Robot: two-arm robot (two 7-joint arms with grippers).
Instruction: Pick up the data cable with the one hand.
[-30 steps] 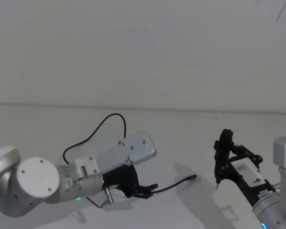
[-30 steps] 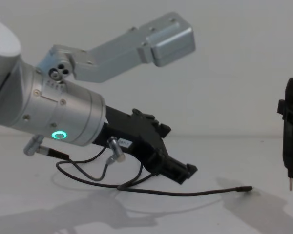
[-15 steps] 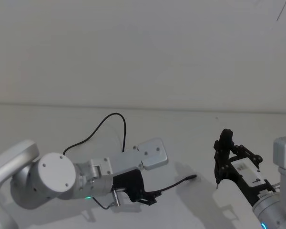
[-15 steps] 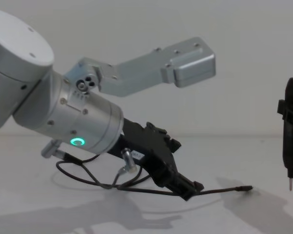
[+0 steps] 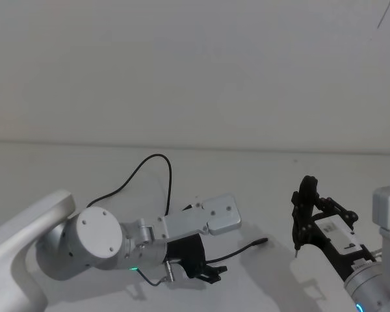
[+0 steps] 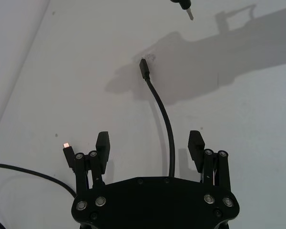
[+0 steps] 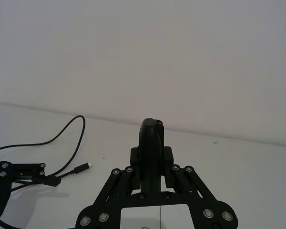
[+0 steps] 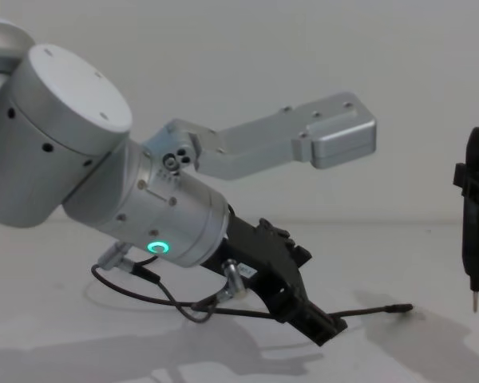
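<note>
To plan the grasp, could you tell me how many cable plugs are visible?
2. One black plug lies ahead of the left gripper, its cord running between the open fingers; a light-tipped plug lies beside one finger. More may be hidden.

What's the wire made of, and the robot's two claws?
The data cable looks like bendy rubber or plastic, matte dark grey: it curves softly. The left gripper, open astride it, looks like hard black plastic or painted metal, with shiny screws. The right gripper, shut on a pen-shaped tool, looks the same.
</note>
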